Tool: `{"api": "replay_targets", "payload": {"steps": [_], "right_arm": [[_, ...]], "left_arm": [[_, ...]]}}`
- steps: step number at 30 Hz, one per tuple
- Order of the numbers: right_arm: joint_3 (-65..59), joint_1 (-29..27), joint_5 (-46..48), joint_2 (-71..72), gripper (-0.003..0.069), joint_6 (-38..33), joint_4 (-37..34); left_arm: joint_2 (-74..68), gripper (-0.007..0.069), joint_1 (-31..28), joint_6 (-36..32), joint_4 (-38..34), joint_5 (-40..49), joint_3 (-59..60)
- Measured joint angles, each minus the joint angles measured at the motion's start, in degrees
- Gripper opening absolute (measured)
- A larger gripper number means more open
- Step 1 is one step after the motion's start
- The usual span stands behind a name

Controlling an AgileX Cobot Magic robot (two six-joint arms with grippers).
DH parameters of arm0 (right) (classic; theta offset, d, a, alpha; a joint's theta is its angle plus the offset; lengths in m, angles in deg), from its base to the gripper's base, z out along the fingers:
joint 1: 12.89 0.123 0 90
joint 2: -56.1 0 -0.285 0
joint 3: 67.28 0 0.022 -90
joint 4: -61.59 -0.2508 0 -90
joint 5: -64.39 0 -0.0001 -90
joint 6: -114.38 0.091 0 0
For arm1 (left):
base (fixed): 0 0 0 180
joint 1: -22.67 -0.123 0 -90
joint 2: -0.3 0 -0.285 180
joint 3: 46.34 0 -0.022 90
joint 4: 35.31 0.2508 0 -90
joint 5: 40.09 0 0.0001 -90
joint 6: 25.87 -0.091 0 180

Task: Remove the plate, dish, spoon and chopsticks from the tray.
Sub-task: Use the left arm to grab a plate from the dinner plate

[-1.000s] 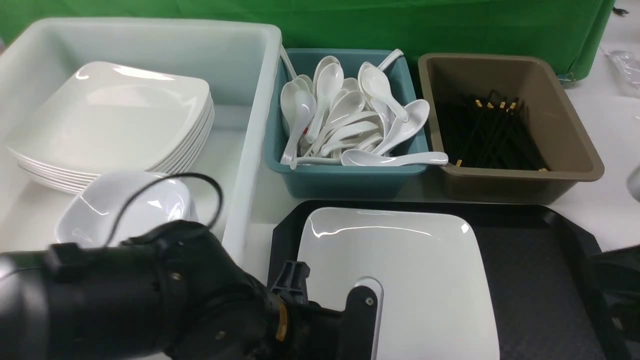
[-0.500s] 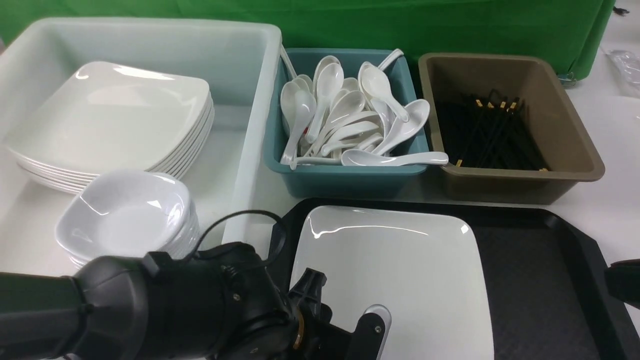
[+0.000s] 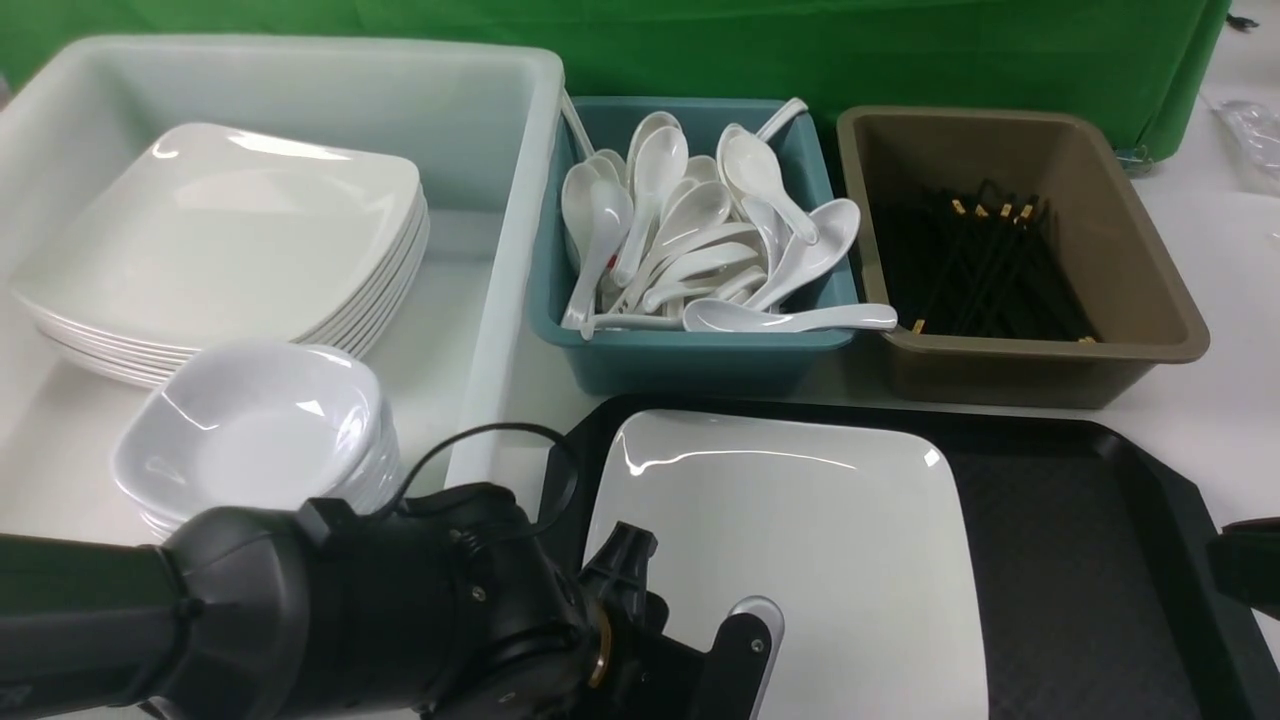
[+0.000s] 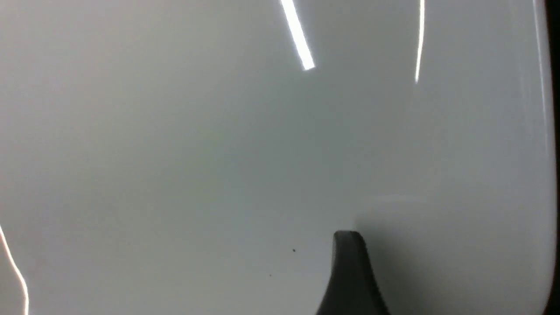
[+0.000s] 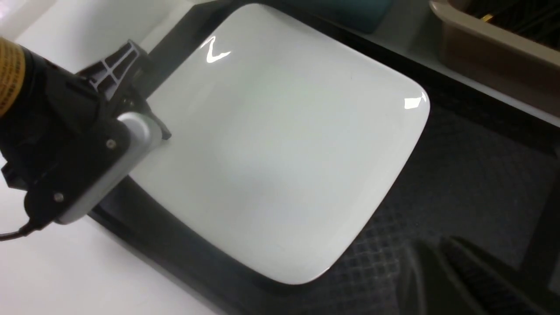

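White bin [image 3: 520,200] holds stacked plates [image 3: 220,235], teal bin [image 3: 690,362] loose spoons [image 3: 700,240], brown bin [image 3: 1010,372] black sticks [image 3: 985,265].

The plate [image 3: 820,540] is glossy, smooth white, with sharp highlights; the tray [image 3: 1060,560] is matt black plastic, finely cross-hatched; the backdrop [image 3: 800,50] along the frame's top looks like green cloth.

Right of the plate [image 3: 820,530] the tray [image 3: 1060,560] lies open; the teal bin [image 3: 690,365] and brown bin [image 3: 1000,370] wall its far edge.

Your black left arm [image 3: 350,610] hides the near left corner of the large flat white square plate [image 3: 800,540]; your right gripper [image 5: 435,253] shows only blurred dark tips, cut off.
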Motion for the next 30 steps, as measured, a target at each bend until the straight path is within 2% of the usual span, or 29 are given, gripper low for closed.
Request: {"api": "replay_targets", "payload": {"steps": [6, 9, 11, 13, 16, 21, 24, 30], "right_arm": [[0.0, 0.0, 0.0, 0.0, 0.0086, 0.0, 0.0], [0.0, 0.0, 0.0, 0.0, 0.0086, 0.0, 0.0], [0.0, 0.0, 0.06, 0.0, 0.0088, 0.0, 0.0], [0.0, 0.0, 0.06, 0.0, 0.0089, 0.0, 0.0], [0.0, 0.0, 0.06, 0.0, 0.009, 0.0, 0.0], [0.0, 0.0, 0.06, 0.0, 0.009, 0.0, 0.0], [0.0, 0.0, 0.06, 0.0, 0.009, -0.09, 0.0], [0.0, 0.0, -0.46, 0.0, 0.0093, -1.39, 0.0]], "left_arm": [[-0.85, 0.0409, 0.0, 0.04, 0.43, -0.7, -0.35], [-1.06, 0.0355, 0.0, 0.81, 0.43, -0.71, -0.48], [-1.12, 0.0265, 0.0, 2.45, 0.46, -0.53, -0.48], [-1.12, 0.0234, 0.1, 2.74, 0.59, -1.54, -0.48], [-1.2, 0.0216, 0.1, 2.82, 0.1, -1.89, -0.54], [1.27, 0.0213, 0.33, 2.93, -6.59, 0.09, -0.6], [5.8, 0.0153, 2.84, 2.99, -9.7, 4.16, -0.55], [14.22, 0.0057, 8.93, 3.8, -9.41, 8.94, -0.5]]}}
